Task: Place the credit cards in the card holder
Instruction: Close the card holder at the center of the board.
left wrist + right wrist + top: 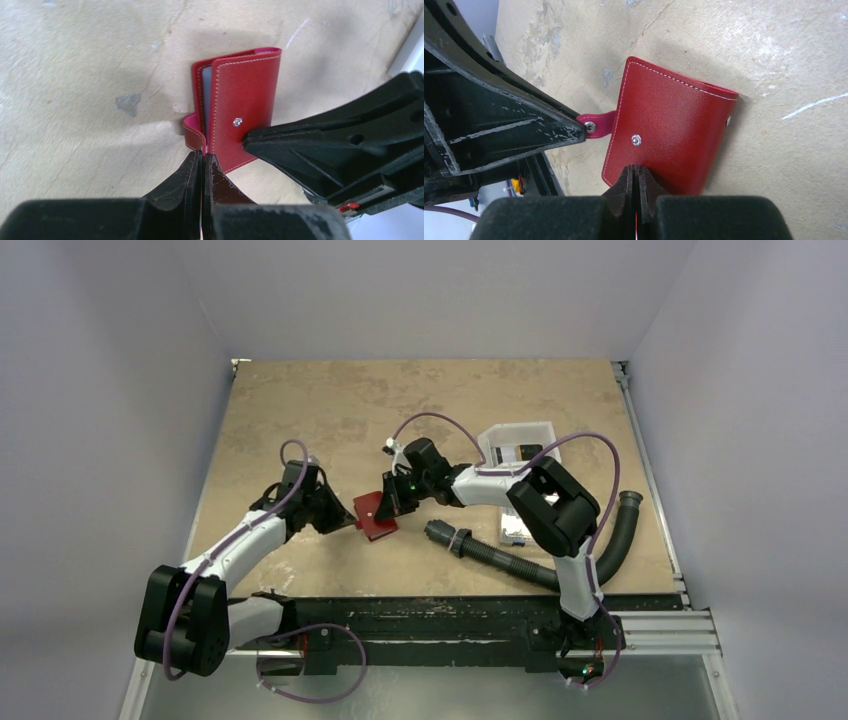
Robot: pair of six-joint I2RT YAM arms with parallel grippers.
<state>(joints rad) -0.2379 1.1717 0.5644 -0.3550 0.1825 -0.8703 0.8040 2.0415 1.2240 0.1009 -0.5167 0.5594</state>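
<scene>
inspecting the holder (pixel 375 518) at centre of the top view: left gripper (pixel 202 156) clamped on its tab (pixel 601 123), right gripper (pixel 636 171) closed and pressing on the cover's face. a card (pixel 205 95) shows inside. i judge it light, soft and floppy; hold by edges, not faces.

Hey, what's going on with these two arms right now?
Both arms are handling the red card holder. The left gripper is pinched on its closing tab, and the right gripper is closed and pressing on the cover's face. The holder is folded nearly shut with a pale card showing inside; the tab is not snapped.
</scene>
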